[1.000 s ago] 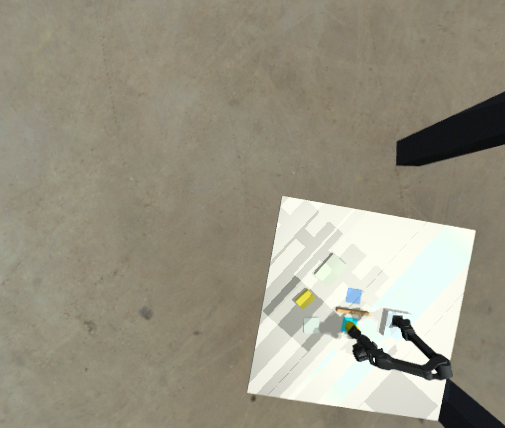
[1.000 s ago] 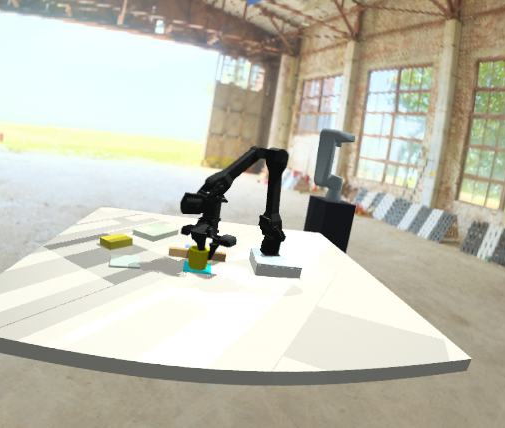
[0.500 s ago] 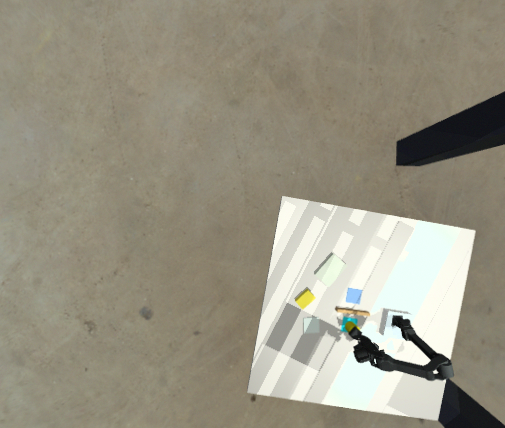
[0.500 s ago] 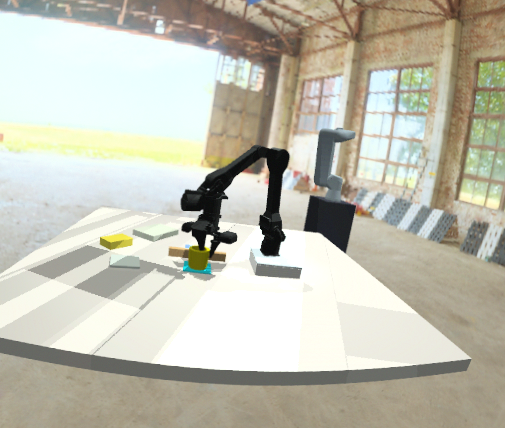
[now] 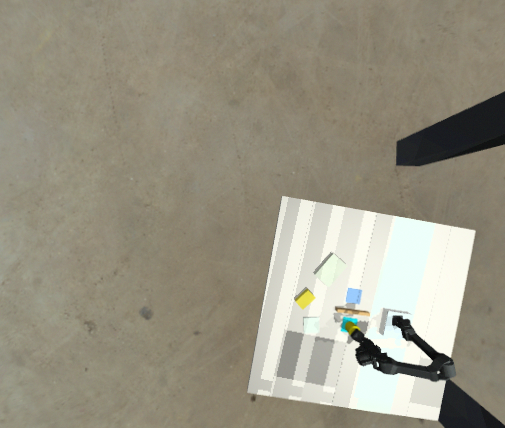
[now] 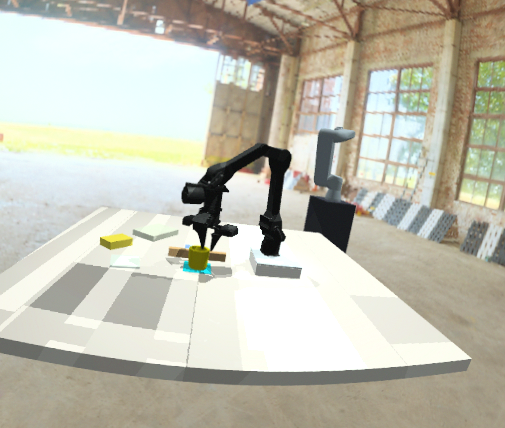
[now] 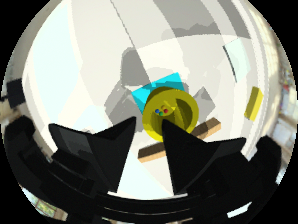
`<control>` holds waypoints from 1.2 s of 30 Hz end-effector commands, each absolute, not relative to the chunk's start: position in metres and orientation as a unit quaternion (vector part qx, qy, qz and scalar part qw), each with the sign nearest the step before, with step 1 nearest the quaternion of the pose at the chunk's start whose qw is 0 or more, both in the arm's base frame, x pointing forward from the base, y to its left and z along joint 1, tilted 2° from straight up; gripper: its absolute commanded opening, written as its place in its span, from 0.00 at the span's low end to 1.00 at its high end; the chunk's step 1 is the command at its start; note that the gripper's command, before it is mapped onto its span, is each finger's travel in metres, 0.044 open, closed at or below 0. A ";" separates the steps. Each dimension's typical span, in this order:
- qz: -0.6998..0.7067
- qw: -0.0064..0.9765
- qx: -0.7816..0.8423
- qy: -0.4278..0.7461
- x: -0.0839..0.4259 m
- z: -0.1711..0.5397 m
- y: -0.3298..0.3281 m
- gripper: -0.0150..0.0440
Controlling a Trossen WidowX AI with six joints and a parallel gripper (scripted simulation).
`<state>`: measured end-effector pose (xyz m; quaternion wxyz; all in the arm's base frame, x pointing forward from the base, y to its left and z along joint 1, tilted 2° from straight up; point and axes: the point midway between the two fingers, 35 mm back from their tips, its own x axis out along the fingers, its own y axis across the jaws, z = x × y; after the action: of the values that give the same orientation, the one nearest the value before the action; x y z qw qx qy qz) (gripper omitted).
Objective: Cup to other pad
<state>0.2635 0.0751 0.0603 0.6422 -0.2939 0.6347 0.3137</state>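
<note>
The yellow cup (image 5: 351,327) (image 6: 198,258) (image 7: 151,122) stands upright on the cyan pad (image 5: 352,320) (image 6: 207,270) (image 7: 172,81). Several small coloured marbles (image 7: 161,111) lie inside it in the wrist view. The other pad, a blue square (image 5: 353,296), lies beyond the wooden bar. My gripper (image 6: 208,249) (image 7: 149,121) is partly open at the cup's rim. One fingertip is outside the cup wall and the other is over the cup's mouth, with gaps beside the wall. Whether a finger still touches the cup cannot be told.
The wooden bar (image 5: 359,312) (image 6: 217,256) (image 7: 208,128) lies between the two pads, close to the cup. A yellow block (image 5: 305,298) (image 6: 116,241) (image 7: 253,104), a pale green block (image 5: 330,270) (image 6: 156,233) and a pale flat square (image 5: 311,325) (image 6: 125,262) lie farther out. The arm's base stands on a pale box (image 6: 277,270).
</note>
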 end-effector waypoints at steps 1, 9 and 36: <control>0.315 0.645 -0.295 0.631 0.265 0.068 0.076 0.50; 0.315 0.644 -0.294 0.632 0.262 0.079 0.073 0.50; 0.315 0.644 -0.294 0.632 0.261 0.132 0.070 1.00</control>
<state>0.2610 0.0705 0.1208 0.6416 -0.2929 0.6361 0.3131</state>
